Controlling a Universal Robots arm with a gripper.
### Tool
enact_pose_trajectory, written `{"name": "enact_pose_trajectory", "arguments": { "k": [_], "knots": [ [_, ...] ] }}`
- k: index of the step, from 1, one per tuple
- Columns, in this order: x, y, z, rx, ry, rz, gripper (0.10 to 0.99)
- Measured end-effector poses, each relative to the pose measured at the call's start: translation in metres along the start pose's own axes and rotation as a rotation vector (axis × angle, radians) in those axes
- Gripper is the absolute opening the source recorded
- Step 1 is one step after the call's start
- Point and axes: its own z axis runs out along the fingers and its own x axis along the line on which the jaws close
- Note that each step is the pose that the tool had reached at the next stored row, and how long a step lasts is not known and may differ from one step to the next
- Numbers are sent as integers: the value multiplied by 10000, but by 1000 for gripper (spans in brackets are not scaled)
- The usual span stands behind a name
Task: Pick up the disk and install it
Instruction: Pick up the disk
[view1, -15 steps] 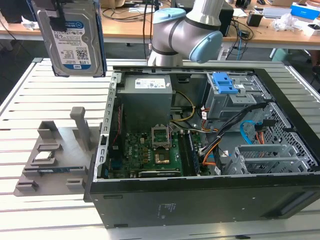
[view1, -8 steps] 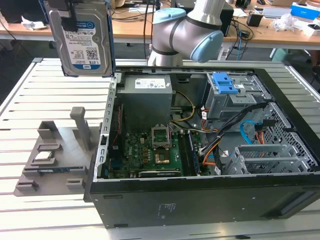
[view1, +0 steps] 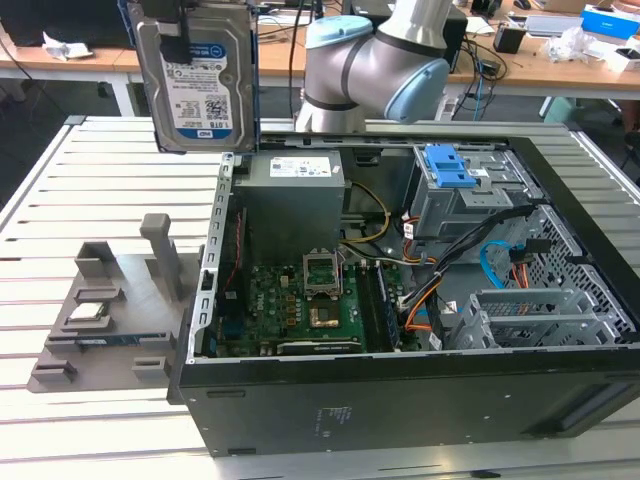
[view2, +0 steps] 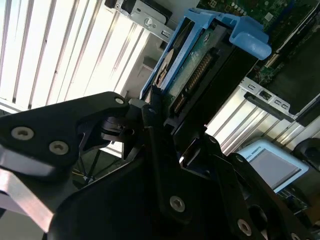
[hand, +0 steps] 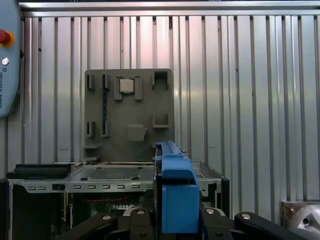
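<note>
Currently the disk (view1: 195, 80) is off the worktop (view1: 100, 180), hanging high at the exterior view's far left, clamped in the gripper (view1: 180, 22). The gripper is clenched on the disk's upper end, and the fingers (view2: 150, 120) pinch it across its thickness in the second wrist view.

Long axis: upright, straight below the gripper. The labelled face is turned toward the exterior camera. The connector edge sits close to the fingers in the second wrist view, so I judge that end is uppermost. The blue frame (hand: 175, 190) wraps the edges.

Relation to target: the case (view1: 400, 400) lies open below and toward the exterior view's right. Its drive cage with blue latch (view1: 447, 165) is at the far right inside, well apart from the disk and lower. The disk hangs just outside the case's left wall, not over the cage.

A grey fixture (view1: 110, 310) on the worktop left of the case carries a small chip (view1: 87, 312), untouched.
</note>
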Motion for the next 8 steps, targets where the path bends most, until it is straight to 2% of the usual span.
{"name": "enact_pose_trajectory", "arguments": {
  "k": [2,8],
  "knots": [
    [-2,-100,-4,0,0,2,361],
    [-4,-291,-13,0,0,1,361]
  ]
}}
